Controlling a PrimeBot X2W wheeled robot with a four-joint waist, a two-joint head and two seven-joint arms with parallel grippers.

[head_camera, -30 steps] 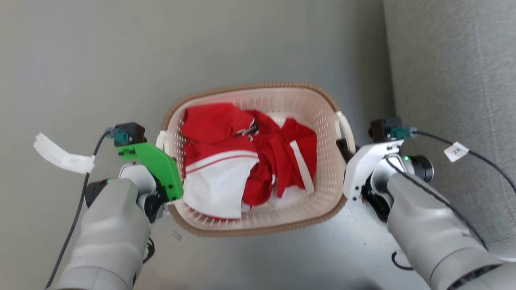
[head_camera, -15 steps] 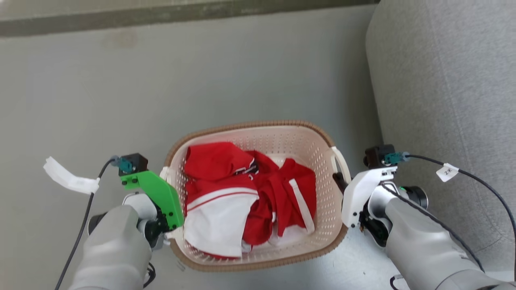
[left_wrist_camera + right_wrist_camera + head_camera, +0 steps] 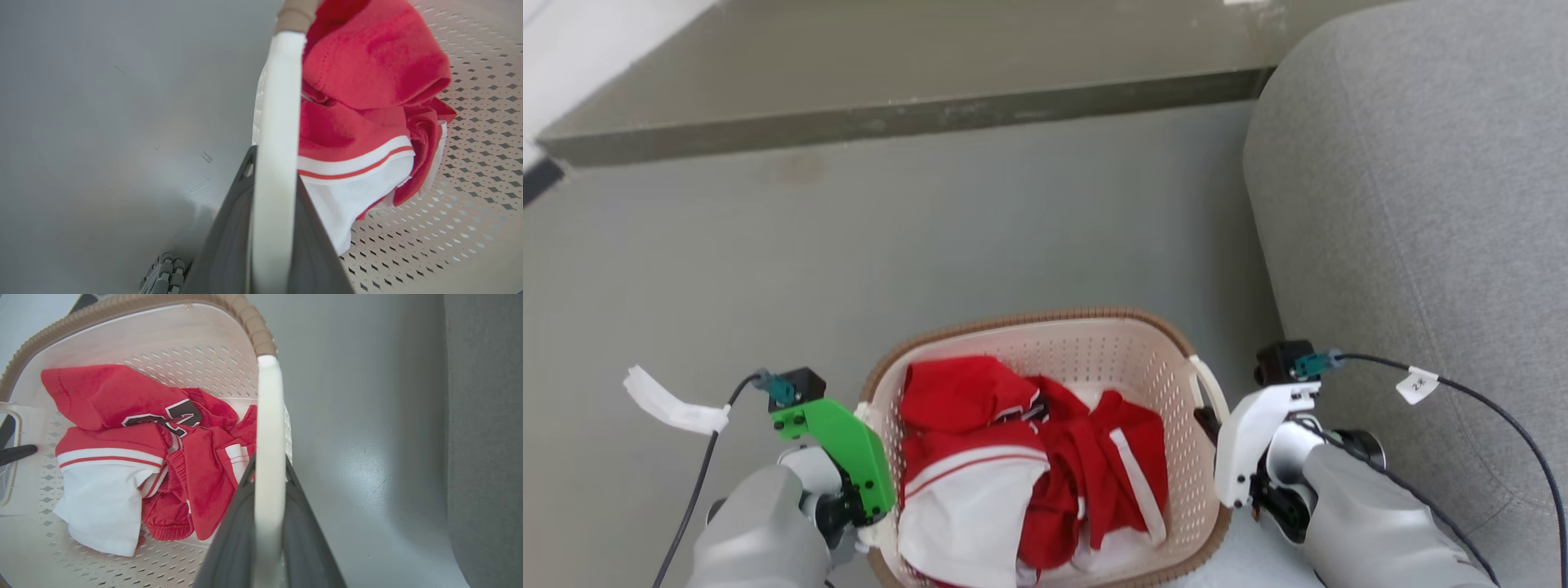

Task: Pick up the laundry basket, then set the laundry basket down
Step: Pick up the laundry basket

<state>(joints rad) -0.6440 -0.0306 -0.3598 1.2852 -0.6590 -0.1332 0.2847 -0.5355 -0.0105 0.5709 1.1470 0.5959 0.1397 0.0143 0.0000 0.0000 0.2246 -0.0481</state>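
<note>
Cream perforated plastic with a brown woven-look rim, the laundry basket (image 3: pixel 1029 320) hangs between the two grippers, one at each short end. The left gripper (image 3: pixel 273 171) is closed on the white side handle (image 3: pixel 278 98) at its end: both dark fingers (image 3: pixel 229 245) press flat against the handle, one on either face, with no gap showing. Just beyond those fingers, on the inner side, lies a crumpled red and white jersey (image 3: pixel 359 122) inside the basket; on the outer side is bare grey floor (image 3: pixel 102 122).

The right gripper (image 3: pixel 269 461) is clamped the same way on the opposite white handle (image 3: pixel 269 408), fingers tight to both faces. To its inner side the jersey shows black numerals edged in white. To its outer side is floor, then a grey upholstered sofa (image 3: pixel 1405 204) close by.

From the head camera the green camera mount (image 3: pixel 845 445) on the left wrist touches the basket's wall, and the white mount (image 3: pixel 1245 433) on the right wrist sits just beside the other handle. The basket's base is off the floor.
</note>
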